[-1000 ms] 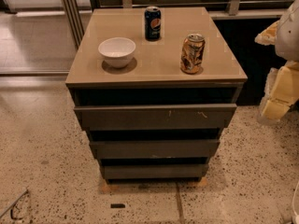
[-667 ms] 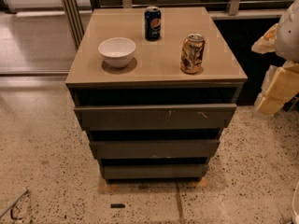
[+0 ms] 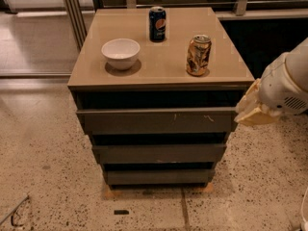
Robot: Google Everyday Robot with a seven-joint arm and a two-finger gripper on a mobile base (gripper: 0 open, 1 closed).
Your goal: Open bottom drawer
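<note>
The bottom drawer [image 3: 156,176] is the lowest and narrowest front of a three-drawer cabinet, a plain dark grey-brown panel, and it looks shut. Above it sit the mid-sized drawer front [image 3: 159,153] and the widest one with pale scratch marks [image 3: 156,121]. My gripper [image 3: 251,109] comes in from the right on a white arm [image 3: 288,83]. It hangs beside the cabinet's right edge at the height of the top drawer, well above the bottom drawer.
On the tan cabinet top [image 3: 163,64] stand a white bowl [image 3: 121,53], a dark blue can [image 3: 157,23] and a gold can [image 3: 198,55]. The floor is speckled terrazzo [image 3: 43,162]. A small dark object [image 3: 121,211] lies on the floor in front of the cabinet. A railing runs behind.
The arm and gripper have moved left and down, from the frame's right edge to beside the cabinet's top drawer. The drawers and the things on top have not moved.
</note>
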